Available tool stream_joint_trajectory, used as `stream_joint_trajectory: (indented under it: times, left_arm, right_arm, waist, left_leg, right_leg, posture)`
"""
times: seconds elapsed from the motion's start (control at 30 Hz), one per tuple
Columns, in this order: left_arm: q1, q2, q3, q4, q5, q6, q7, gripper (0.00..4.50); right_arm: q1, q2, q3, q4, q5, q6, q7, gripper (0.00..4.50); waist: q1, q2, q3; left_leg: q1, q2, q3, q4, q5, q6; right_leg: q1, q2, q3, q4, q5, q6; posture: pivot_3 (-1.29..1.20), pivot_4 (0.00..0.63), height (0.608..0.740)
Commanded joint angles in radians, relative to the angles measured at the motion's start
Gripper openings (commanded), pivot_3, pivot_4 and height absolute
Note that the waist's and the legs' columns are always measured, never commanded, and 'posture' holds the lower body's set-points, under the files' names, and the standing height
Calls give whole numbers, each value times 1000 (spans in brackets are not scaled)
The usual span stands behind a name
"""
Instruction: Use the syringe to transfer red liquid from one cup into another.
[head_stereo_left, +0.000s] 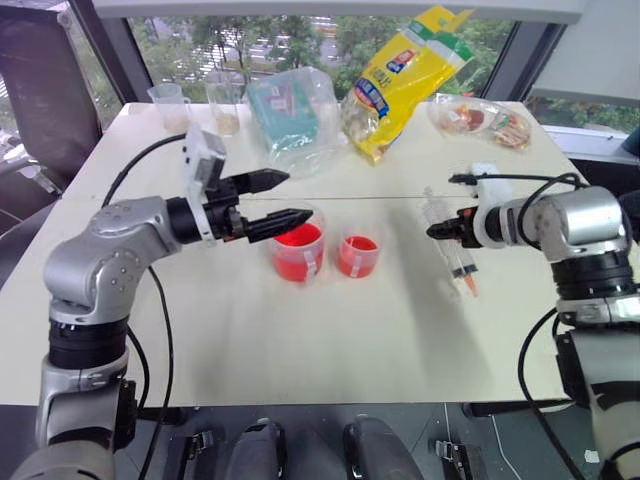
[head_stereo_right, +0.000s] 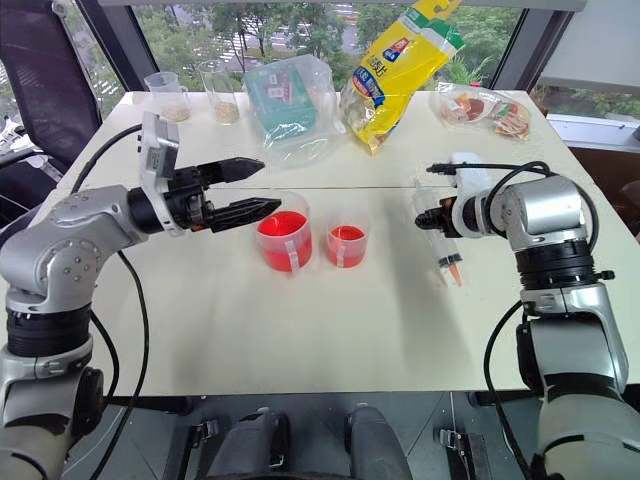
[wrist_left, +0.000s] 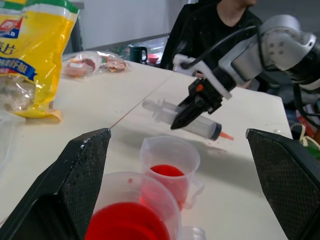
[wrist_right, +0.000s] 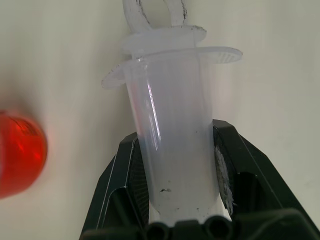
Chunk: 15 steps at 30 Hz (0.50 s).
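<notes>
Right end effector (head_stereo_left: 436, 231) grips the syringe (head_stereo_left: 449, 247) at the cups' three o'clock; left end effector (head_stereo_left: 290, 196) gapes wide above the bigger cup (head_stereo_left: 298, 251).

You have two clear cups holding red liquid at the frame's centre: the wider cup (head_stereo_left: 298, 250) and, to its right, the narrower cup (head_stereo_left: 358, 255). You have one syringe (head_stereo_left: 450, 250), right of centre. At the upper left you can count two clear measuring cups: one with a handle (head_stereo_left: 170, 105) and a taller one (head_stereo_left: 224, 102) beside it. Along the top you have three bags: a clear bag with a green pack (head_stereo_left: 290, 118), a yellow bag (head_stereo_left: 402, 78) and a small clear snack bag (head_stereo_left: 482, 120) at the upper right.
</notes>
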Motion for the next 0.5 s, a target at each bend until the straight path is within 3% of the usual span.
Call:
stream_joint_trajectory:
  times: [0.03,0.2,0.4,0.5]
  left_arm:
    - [3,14,13,-52,-25,-1,19,4476]
    - [19,24,10,-68,-35,1,34,4476]
    - [33,47,11,-76,-44,3,41,4500]
    - [40,66,18,-76,-51,4,38,4500]
  right_arm:
    - [14,8,-6,21,-38,-19,-9,1375]
    - [32,29,-10,58,-74,-53,-16,1375]
    - [13,15,-31,14,-72,-55,13,4335]
    - [14,-26,-10,-75,-64,-74,66,4429]
  waist:
    - [2,0,0]
    - [3,0,0]
    - [3,0,0]
    - [2,0,0]
  left_leg:
    - [0,0,0,0,0,0]
    - [0,0,0,0,0,0]
    - [1,0,0,1,0,0]
    - [0,0,0,0,0,0]
  right_leg:
    - [0,0,0,0,0,0]
    - [1,0,0,-1,0,0]
    - [2,0,0,-1,0,0]
    - [1,0,0,-1,0,0]
  posture:
    - [0,150,740]
    - [0,150,740]
    - [0,150,740]
    - [0,150,740]
